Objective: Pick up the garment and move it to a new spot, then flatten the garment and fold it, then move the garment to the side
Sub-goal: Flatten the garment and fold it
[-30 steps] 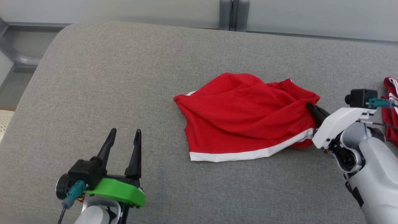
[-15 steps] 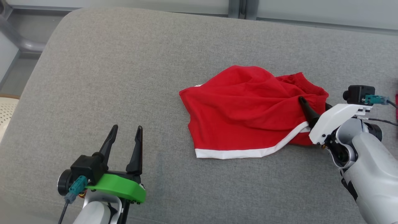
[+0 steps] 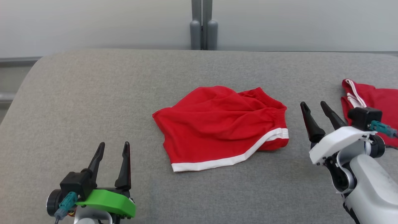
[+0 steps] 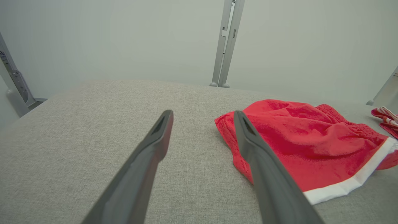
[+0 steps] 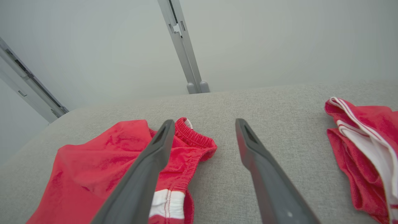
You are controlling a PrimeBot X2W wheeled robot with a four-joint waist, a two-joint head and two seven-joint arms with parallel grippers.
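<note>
— Grey cushion [image 3: 93, 93]: where's the garment [image 3: 217, 124]?
— Crumpled mid-surface. The right gripper [image 3: 312, 104] is just beside its waistband, fingers spread, holding nothing. The left gripper [image 3: 114, 144] is well apart, also spread.

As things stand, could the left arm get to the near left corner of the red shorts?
Probably yes. The left gripper is open with its fingers pointing forward, and just plain grey cushion lies between it and the shorts, so nothing looks to be in its way.
</note>
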